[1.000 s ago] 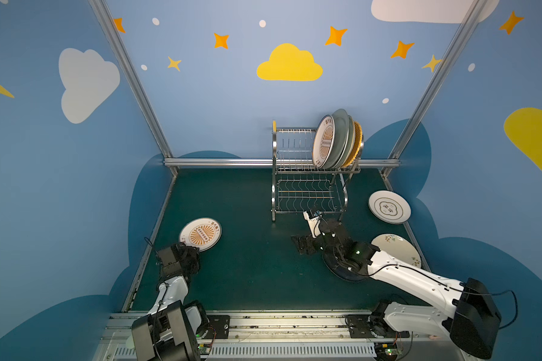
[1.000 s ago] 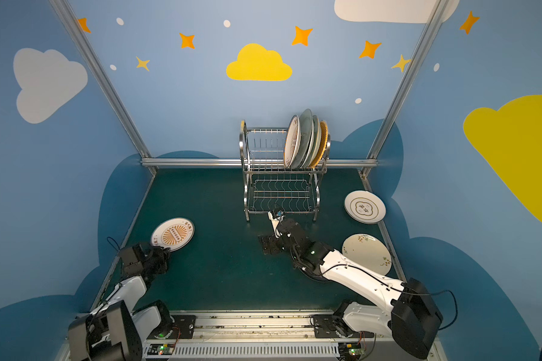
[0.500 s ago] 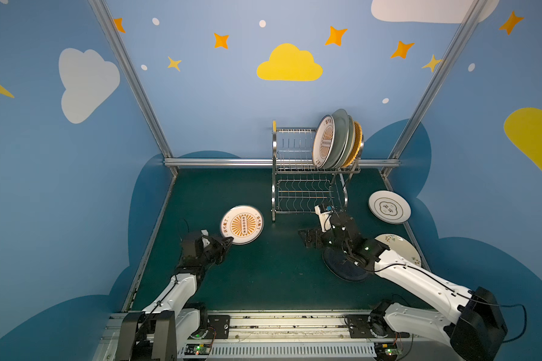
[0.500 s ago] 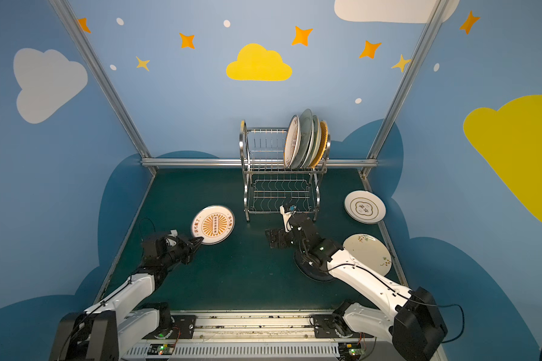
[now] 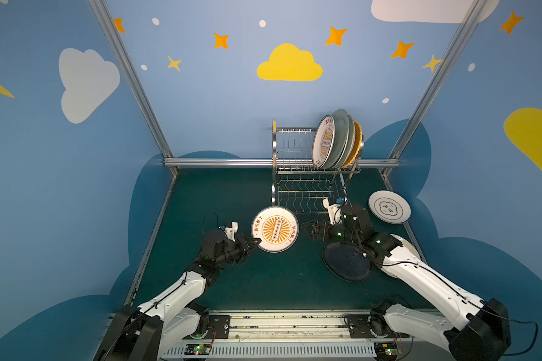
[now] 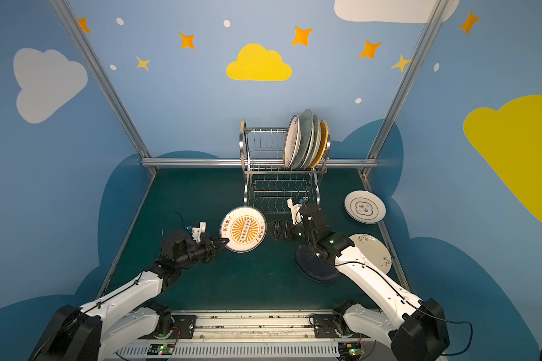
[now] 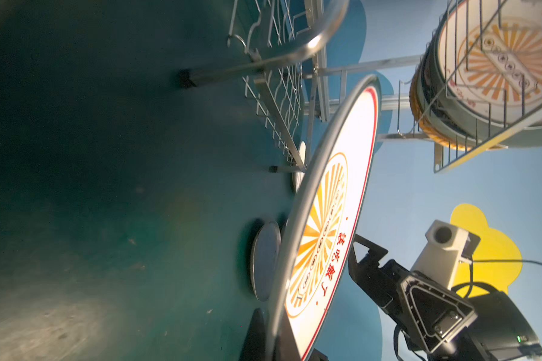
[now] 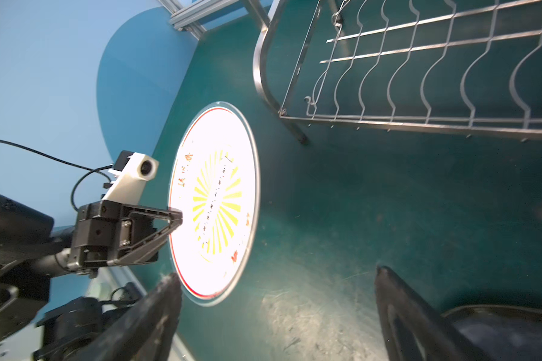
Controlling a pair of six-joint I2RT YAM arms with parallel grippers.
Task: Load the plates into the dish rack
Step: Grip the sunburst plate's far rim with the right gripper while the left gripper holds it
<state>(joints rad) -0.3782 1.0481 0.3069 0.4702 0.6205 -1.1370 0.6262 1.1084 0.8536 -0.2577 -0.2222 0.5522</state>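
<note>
My left gripper (image 5: 254, 241) (image 6: 223, 241) is shut on the rim of a white plate with an orange sunburst (image 5: 275, 230) (image 6: 244, 230), held off the mat and tilted, in front of the dish rack (image 5: 305, 187). In the left wrist view this plate (image 7: 332, 203) is seen at a slant. My right gripper (image 5: 309, 230) (image 8: 276, 275) is open and empty, just right of the held plate (image 8: 215, 203). Several plates (image 5: 335, 140) stand in the rack's upper tier. A black plate (image 5: 346, 264), a white plate (image 5: 389, 207) with lettering at its centre and a floral plate (image 6: 372, 253) lie on the mat.
The rack's wavy lower shelf (image 8: 420, 78) holds nothing. The rack stands against the back rail (image 5: 219, 162). Blue walls close in both sides, with metal posts (image 5: 132, 81) at the back corners. The arms' base rail (image 5: 279, 325) runs along the front edge.
My left arm has swung from the front left toward the middle, carrying the sunburst plate up to the rack's front. The right gripper has shifted slightly toward the rack and stays open.
</note>
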